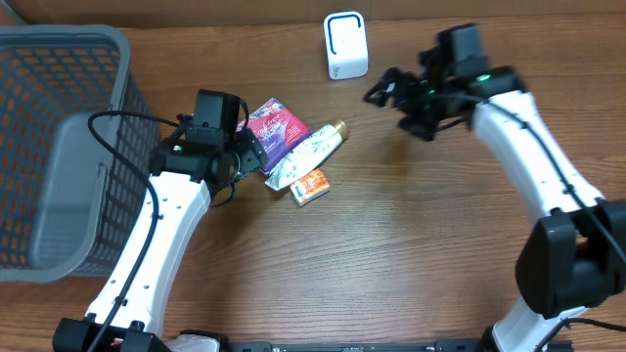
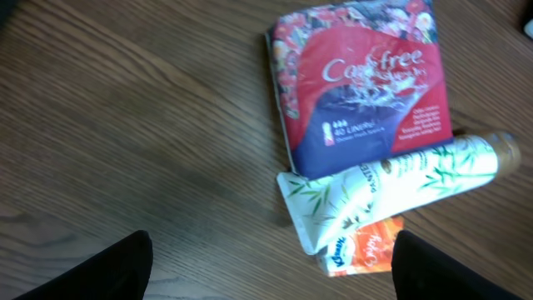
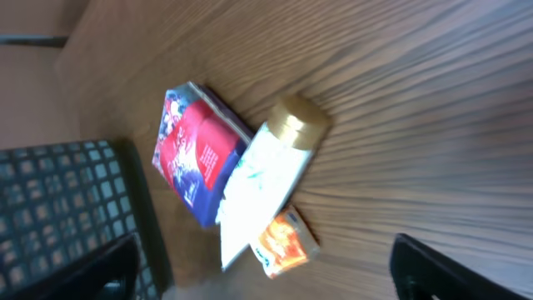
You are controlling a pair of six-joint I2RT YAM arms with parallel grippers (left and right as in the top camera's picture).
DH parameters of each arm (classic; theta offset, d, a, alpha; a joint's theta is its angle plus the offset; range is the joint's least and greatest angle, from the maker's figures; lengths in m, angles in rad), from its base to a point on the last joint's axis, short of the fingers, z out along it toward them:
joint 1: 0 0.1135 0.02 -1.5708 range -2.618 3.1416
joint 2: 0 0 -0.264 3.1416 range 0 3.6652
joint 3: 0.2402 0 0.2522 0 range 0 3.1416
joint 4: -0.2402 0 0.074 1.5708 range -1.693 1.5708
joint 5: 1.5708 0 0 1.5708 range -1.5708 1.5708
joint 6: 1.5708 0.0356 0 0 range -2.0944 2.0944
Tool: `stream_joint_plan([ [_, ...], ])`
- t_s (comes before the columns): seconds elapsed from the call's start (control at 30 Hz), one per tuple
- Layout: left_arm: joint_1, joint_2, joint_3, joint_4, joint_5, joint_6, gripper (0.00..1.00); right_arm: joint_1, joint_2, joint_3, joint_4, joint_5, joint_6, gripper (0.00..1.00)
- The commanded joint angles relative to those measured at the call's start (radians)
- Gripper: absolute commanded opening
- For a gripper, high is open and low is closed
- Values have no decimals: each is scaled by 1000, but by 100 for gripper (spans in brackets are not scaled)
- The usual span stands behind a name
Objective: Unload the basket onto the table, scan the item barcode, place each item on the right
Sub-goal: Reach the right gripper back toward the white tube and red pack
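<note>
Left gripper (image 2: 271, 240) and right gripper (image 3: 265, 243): both spread, empty. The white gold-capped plastic tube (image 2: 391, 179) lies centre-left across red-purple soft packet (image 2: 358, 75) and small orange packet (image 2: 366, 250); a pinch may snag neighbours.

Matt wood-grain table (image 1: 411, 254); glossy plastic-film pack (image 2: 362, 79); smooth tube (image 2: 375, 190), shiny metallic-looking cap (image 3: 300, 118); matt plastic basket (image 1: 98, 44)

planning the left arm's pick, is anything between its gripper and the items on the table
Nothing visible does. The left gripper hangs open over bare table, just short of the white tube, which overlaps the red pack and the orange packet.
</note>
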Motion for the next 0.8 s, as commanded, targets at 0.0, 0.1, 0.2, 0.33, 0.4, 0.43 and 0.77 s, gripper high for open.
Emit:
stream_joint_plan([
  [0.0,29,4,0,-11,-24,-13,84,108,0,-55,72,170,230,88],
  [0.1,51,4,0,-24,-24,-13,84,203,6,-81,102,309,372,85],
  [0.2,60,4,0,-48,-27,-9,85,275,26,-82,119,421,464,84],
  [0.33,60,4,0,-79,-32,-9,87,348,81,-82,222,454,477,83],
  [0.4,60,4,0,-87,-33,-9,87,370,117,-82,274,454,477,81],
  [0.43,60,4,0,-91,-33,-9,86,376,135,-82,293,453,477,79],
  [0.77,60,4,0,-121,-32,-9,86,384,245,-82,280,488,461,71],
])
